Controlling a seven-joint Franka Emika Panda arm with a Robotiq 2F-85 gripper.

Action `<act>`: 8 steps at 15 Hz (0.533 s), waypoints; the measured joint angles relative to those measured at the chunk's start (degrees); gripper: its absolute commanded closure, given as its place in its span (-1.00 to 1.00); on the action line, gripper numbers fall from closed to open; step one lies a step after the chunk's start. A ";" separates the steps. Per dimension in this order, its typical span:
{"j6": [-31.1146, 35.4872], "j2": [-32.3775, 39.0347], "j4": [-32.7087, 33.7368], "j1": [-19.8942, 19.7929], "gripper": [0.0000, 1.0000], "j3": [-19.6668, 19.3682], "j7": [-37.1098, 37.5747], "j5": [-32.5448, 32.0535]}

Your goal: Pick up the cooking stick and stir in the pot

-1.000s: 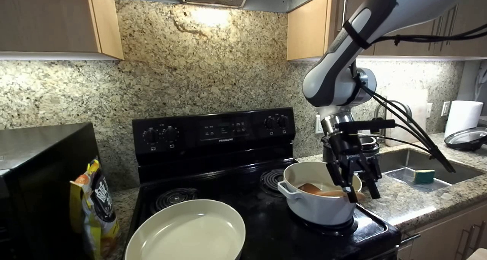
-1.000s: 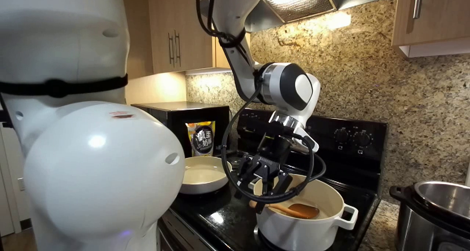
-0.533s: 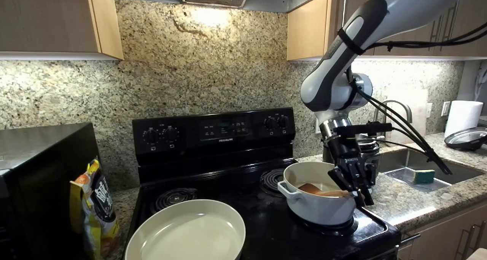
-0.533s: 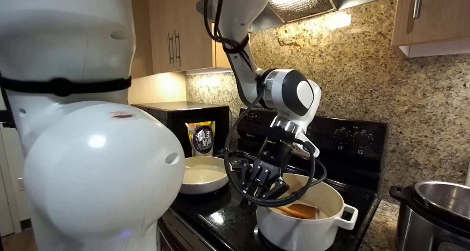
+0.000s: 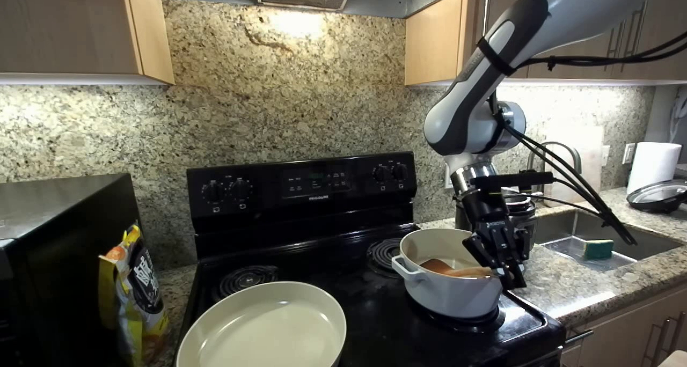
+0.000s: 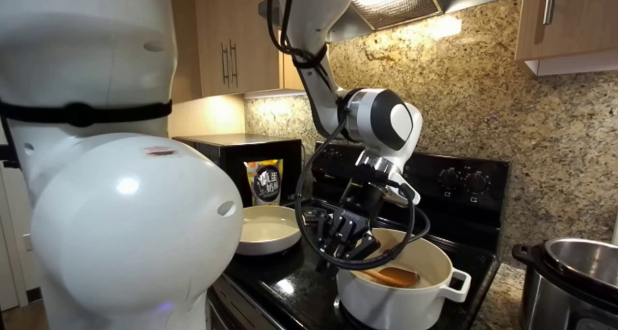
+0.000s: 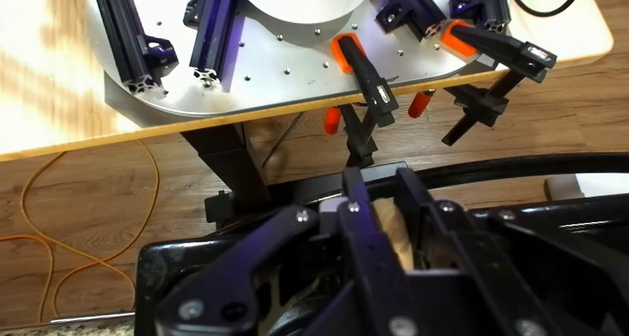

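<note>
The cooking stick (image 5: 466, 272), wooden and light brown, leans over the rim of the white pot (image 5: 450, 297), its darker spoon head down inside. That head also lies in the pot (image 6: 386, 307) in an exterior view, where the stick (image 6: 399, 277) slants toward the gripper (image 6: 327, 267). At the rim, the gripper (image 5: 511, 281) is shut on the stick's handle end. In the wrist view the handle (image 7: 394, 230) sits between the two fingers of the gripper (image 7: 378, 179). The end of the handle is mostly hidden by the fingers in both exterior views.
A large shallow white dish (image 5: 268, 324) stands on the stove (image 5: 370, 324) beside the pot. A steel pot (image 6: 569, 286) stands on the counter past the stove. A snack bag (image 5: 140, 292) leans by the microwave (image 5: 59, 249). A sink (image 5: 638, 243) lies beyond the pot.
The gripper has moved down slightly and its fingers have come together around the handle. Over the last half second the arm has hardly moved. The stick's head stays in the pot.
</note>
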 measured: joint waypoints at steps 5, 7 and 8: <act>-0.37 -3.26 0.04 -0.06 0.85 -0.01 0.04 -0.45; -0.38 -5.59 0.11 -0.10 0.85 -0.01 0.21 -0.98; -0.38 -6.68 0.23 -0.16 0.85 -0.01 0.28 -1.18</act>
